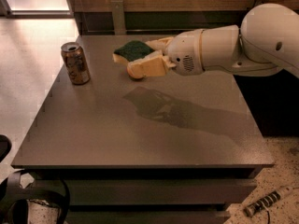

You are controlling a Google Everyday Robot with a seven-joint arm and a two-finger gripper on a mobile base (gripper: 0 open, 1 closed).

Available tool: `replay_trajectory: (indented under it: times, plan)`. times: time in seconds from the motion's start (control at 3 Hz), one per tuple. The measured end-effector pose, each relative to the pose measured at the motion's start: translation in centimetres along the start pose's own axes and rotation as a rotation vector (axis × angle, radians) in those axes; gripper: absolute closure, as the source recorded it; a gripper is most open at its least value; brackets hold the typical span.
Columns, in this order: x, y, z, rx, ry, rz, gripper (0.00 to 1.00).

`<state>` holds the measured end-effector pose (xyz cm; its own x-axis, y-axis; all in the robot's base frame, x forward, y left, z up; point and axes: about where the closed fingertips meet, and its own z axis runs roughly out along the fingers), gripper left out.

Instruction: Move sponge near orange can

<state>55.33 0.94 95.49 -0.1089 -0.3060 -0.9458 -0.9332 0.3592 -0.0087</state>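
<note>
Above the table, sponge aloft, job partway done.
The gripper clasps the sponge in mid-air, short of the orange can; closing in and setting it down remain.

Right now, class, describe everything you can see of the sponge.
The sponge has a dark green scrubbing top over a pale yellow body. It is held off the table, roughly level, gripped by the claw between its two cream fingers, over the table's far half. Its free end points toward the orange can, which stands apart. Only the claw touches it.
</note>
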Motion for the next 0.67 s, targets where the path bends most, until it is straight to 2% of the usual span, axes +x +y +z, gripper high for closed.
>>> replay_trajectory:
  times: [0.67]
  plan:
    - [2.6, 0.9, 5.8, -0.086, 0.021, 0.024, 1.0]
